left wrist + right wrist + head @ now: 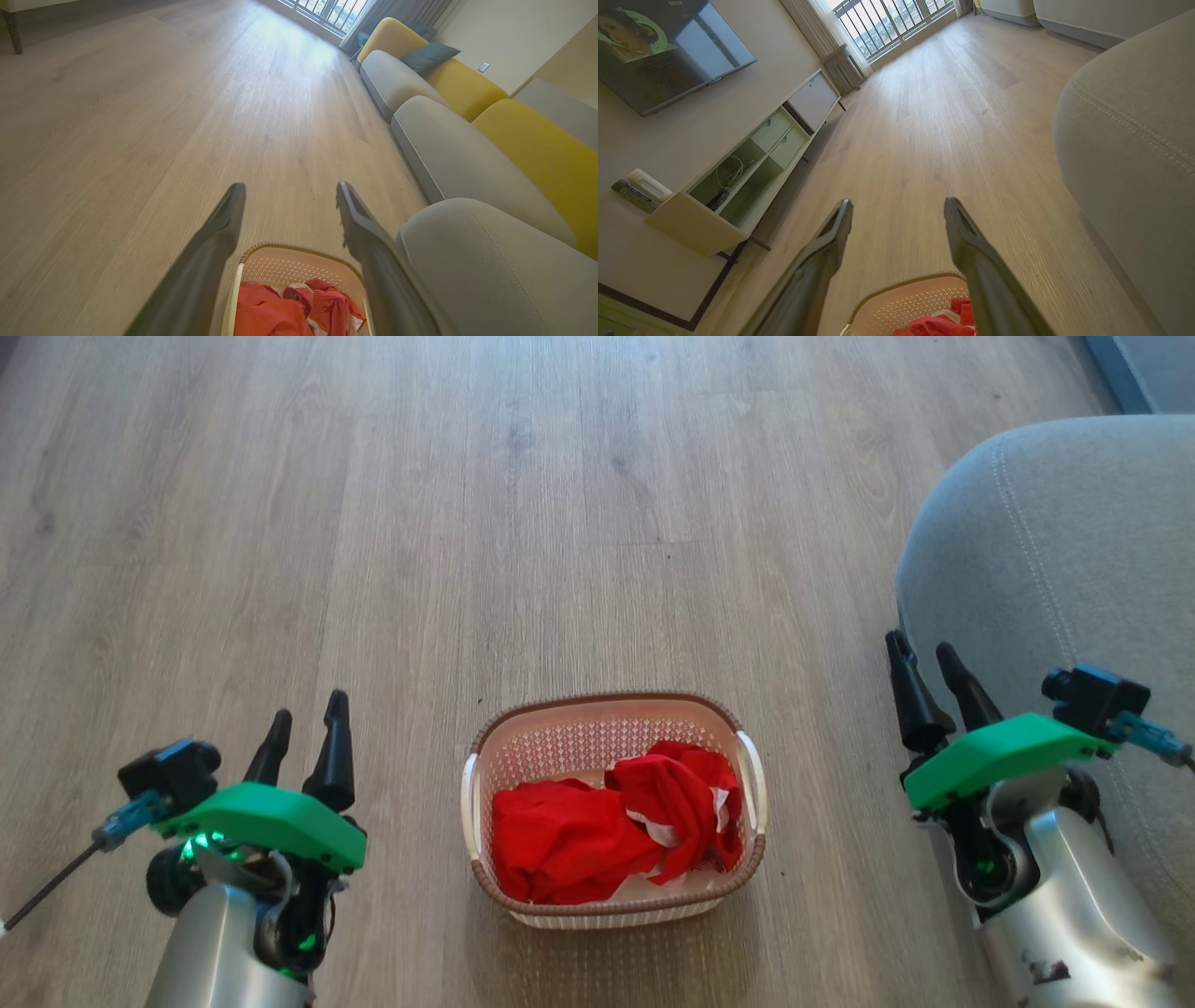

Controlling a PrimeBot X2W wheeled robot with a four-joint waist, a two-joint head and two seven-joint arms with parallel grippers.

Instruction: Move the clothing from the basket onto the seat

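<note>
The cream basket (485,882) with a brown rim sits on the wooden floor straight ahead. Red clothing (569,840) lies crumpled inside, and one piece shows white trim (658,829). The grey seat (1055,551) rises at the right. My left gripper (308,714) hovers open to the left of the basket, with nothing between its fingers. My right gripper (924,651) stands open to the basket's right, in front of the seat's edge. In the left wrist view the basket (299,266), the clothing (266,312) and the seat (495,266) show beyond the open gripper (289,186). The right wrist view has the gripper (896,203) open to the right of the basket (906,298).
Wooden floor (467,523) stretches ahead and to the left. More grey and yellow sofa sections (467,140) run along the right wall. A low TV cabinet (752,168) and a wall screen (663,46) stand opposite the sofa.
</note>
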